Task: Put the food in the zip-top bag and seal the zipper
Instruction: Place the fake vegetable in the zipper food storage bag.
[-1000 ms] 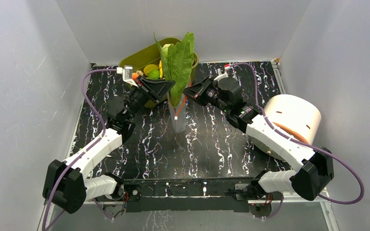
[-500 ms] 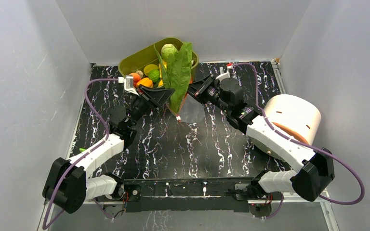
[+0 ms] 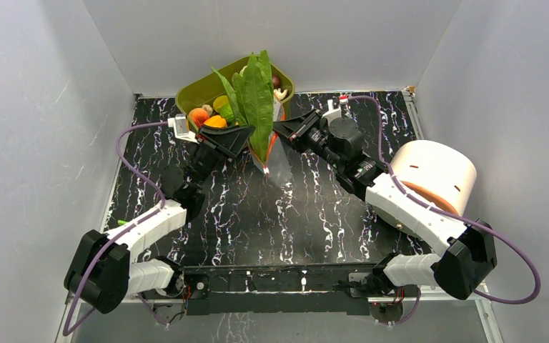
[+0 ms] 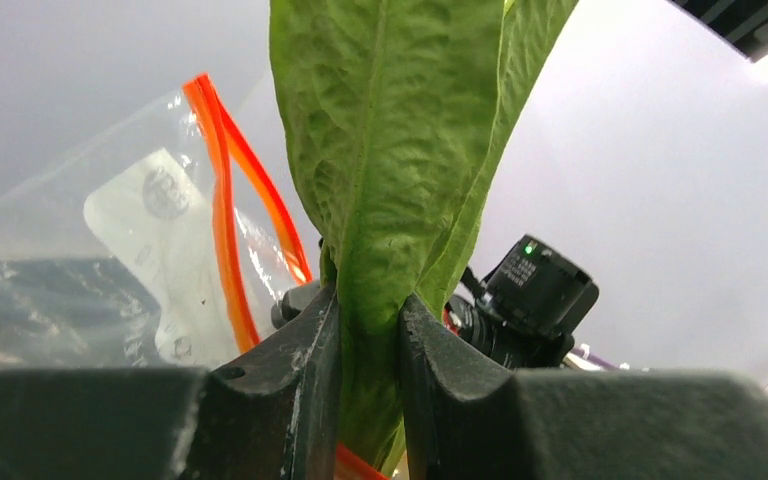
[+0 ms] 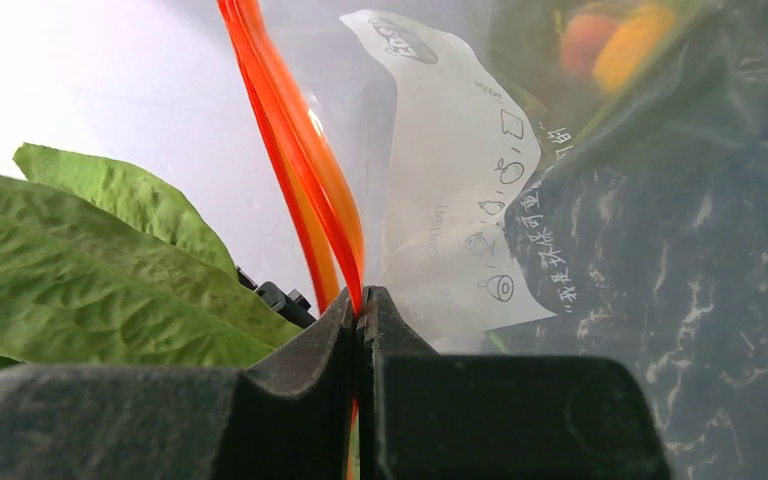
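My left gripper [image 3: 245, 136] [image 4: 368, 330] is shut on the stem of the long green leaf [image 3: 255, 100] [image 4: 390, 150], which stands upright. My right gripper [image 3: 280, 128] [image 5: 361, 310] is shut on the red-orange zipper [image 5: 300, 160] of the clear zip-top bag [image 3: 280, 161] [image 5: 460, 200], held up off the table. The leaf's lower end sits at the bag's mouth, beside the zipper [image 4: 222, 220]. Orange, yellow and green toy pieces [image 3: 211, 116] and a purple ball [image 3: 277, 81] lie in the olive tub [image 3: 193, 91] behind.
A white cylindrical container [image 3: 432, 175] stands at the right on the black marbled table [image 3: 286, 221]. Grey walls close in the left, right and back. A small green scrap [image 3: 122, 222] lies near the left edge.
Both grippers still hold the leaf and bag up and have barely moved. The bag still hangs off the table.
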`<control>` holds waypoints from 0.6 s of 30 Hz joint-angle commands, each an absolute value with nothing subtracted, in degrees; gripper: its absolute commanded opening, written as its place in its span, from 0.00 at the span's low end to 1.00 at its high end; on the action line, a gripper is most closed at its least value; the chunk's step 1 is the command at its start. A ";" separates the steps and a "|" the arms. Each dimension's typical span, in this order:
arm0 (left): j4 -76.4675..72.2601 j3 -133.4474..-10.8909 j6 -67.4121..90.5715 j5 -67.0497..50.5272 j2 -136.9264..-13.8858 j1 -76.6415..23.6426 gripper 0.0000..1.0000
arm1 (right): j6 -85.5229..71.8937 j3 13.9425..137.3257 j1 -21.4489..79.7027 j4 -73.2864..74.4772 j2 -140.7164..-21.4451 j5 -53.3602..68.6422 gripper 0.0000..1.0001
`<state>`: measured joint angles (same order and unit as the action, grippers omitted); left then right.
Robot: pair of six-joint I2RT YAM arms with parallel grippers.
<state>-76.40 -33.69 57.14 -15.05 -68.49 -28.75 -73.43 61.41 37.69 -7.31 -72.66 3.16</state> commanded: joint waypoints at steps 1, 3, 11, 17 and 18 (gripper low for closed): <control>-88.52 -32.68 59.16 -10.65 -69.03 -29.17 0.15 | -76.52 59.54 37.53 -13.10 -69.97 3.27 0.00; -88.60 -32.96 59.06 -11.75 -69.65 -29.34 0.15 | -77.69 58.55 37.51 -14.00 -69.58 3.03 0.00; -76.74 -31.22 52.49 -13.06 -64.71 -29.89 0.39 | -78.79 57.98 37.50 -15.16 -68.87 2.14 0.00; -69.56 -31.57 48.56 -14.67 -61.97 -29.95 0.58 | -78.99 58.65 37.45 -15.88 -69.12 2.62 0.00; -66.70 -31.96 47.34 -14.95 -61.51 -29.95 0.58 | -78.81 58.77 37.52 -15.91 -69.13 2.52 0.00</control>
